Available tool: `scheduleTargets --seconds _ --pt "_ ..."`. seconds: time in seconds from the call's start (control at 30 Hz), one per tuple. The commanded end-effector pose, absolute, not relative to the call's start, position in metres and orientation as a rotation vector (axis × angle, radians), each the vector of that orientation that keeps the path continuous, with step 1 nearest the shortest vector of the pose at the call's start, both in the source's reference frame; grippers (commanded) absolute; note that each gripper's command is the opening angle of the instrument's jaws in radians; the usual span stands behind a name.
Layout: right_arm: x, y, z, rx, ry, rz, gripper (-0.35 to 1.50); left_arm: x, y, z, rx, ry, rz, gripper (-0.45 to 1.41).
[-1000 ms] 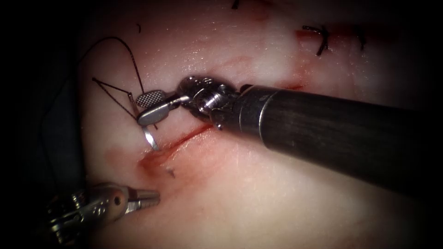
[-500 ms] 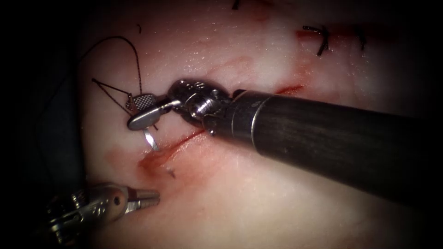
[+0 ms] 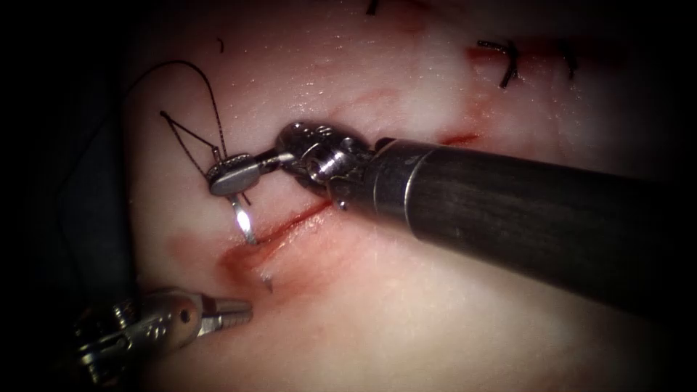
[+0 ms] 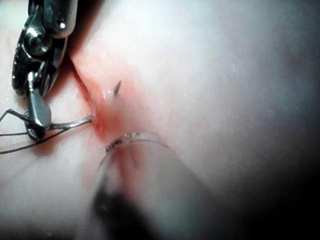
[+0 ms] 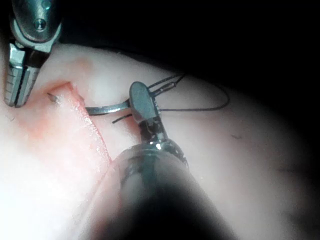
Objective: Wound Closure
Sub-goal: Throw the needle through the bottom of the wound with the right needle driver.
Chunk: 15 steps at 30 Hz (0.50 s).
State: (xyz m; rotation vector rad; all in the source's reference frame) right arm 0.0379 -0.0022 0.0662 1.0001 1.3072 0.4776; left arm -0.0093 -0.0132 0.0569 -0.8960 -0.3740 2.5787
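Right tool (image 3: 234, 174): fingers closed on the needle (image 3: 244, 221) near its thread end, at the cut's 11 o'clock side, left of the cut (image 3: 290, 221) in the endoscope view; same grip is seen in the right wrist view (image 5: 142, 106) and the left wrist view (image 4: 37, 114). The needle is lodged in the tissue (image 3: 406, 312): its body runs from the fingers toward 5 o'clock into the left edge of the cut, and the tip (image 3: 268, 280) is seen emerging on the far side, pointing toward 5 o'clock. Long axis is thus roughly 11-to-5 across the cut. Thread (image 3: 194, 101) is looped on the tissue at 10 o'clock from the right tool. Left tool (image 3: 236, 312): fingers closed, nothing held, parked at 7 o'clock of the needle tip, near it but apart. Red fluid (image 3: 243, 258) is pooled along the cut. Cut thread ends (image 3: 504, 62) are seen at 1 o'clock.
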Motion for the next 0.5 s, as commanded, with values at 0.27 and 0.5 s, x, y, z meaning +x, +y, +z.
scheduleTargets --seconds 0.27,0.5 --pt "0.0376 -0.0026 0.0645 1.281 1.060 0.752 -0.35 -0.0106 -0.0125 0.0565 -0.896 -0.360 2.592 -0.14" --pt "0.0371 -0.0025 0.0619 1.439 0.927 0.809 -0.35 -0.0105 -0.0126 0.0568 -0.896 -0.356 2.594 -0.13"
